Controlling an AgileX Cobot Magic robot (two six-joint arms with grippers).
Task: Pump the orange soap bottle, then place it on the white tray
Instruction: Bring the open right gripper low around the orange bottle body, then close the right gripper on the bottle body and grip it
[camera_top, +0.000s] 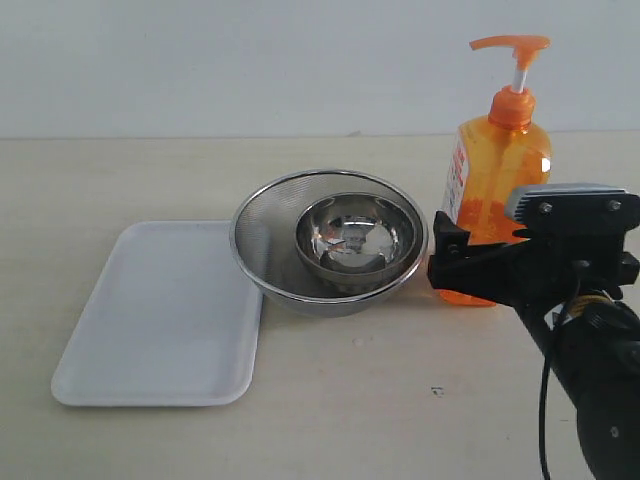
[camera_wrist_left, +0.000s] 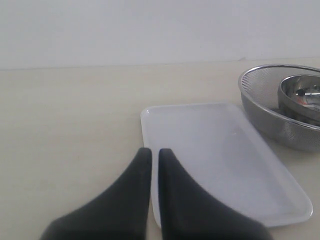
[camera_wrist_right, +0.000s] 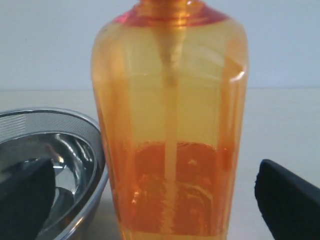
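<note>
The orange soap bottle (camera_top: 497, 165) stands upright at the back right of the table, its pump head (camera_top: 512, 44) raised on a white stem. My right gripper (camera_top: 470, 262) is open right in front of it. In the right wrist view the bottle (camera_wrist_right: 170, 125) fills the space between the two black fingers (camera_wrist_right: 289, 200), with a gap on each side. The white tray (camera_top: 160, 318) lies flat at the left with nothing on it. My left gripper (camera_wrist_left: 154, 152) is shut on nothing, well above the table; it is out of the exterior view.
A steel mesh bowl (camera_top: 262, 262) with a smaller steel bowl (camera_top: 355, 235) inside it sits between tray and bottle, close to both. The mesh bowl's rim (camera_wrist_right: 75, 117) lies just beside one right finger. Bare table stretches in front.
</note>
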